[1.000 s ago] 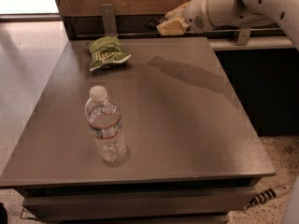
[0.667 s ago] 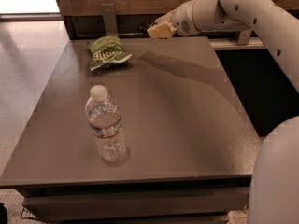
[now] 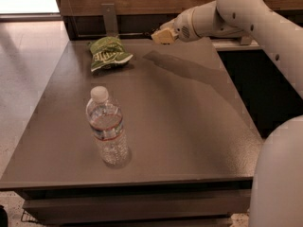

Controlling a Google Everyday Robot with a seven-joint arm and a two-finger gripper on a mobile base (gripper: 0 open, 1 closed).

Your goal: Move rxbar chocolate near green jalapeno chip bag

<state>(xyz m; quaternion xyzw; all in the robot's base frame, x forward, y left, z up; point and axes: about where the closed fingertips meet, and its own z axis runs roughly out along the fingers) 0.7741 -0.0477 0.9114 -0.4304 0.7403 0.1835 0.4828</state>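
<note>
The green jalapeno chip bag (image 3: 109, 54) lies crumpled at the far left of the grey table (image 3: 189, 126). My gripper (image 3: 162, 36) hangs above the table's far edge, to the right of the bag and about a bag's width from it. The white arm reaches in from the right. The rxbar chocolate does not show anywhere on the table; I cannot tell whether it is in the gripper.
A clear water bottle (image 3: 108, 127) with a white cap stands upright at the near left of the table. A wooden wall with a metal bracket (image 3: 110, 19) runs behind the table. The robot's white body (image 3: 279, 183) fills the lower right.
The arm has swung left along the table's far edge, bringing the gripper closer to the chip bag. The bag and the bottle have not moved.
</note>
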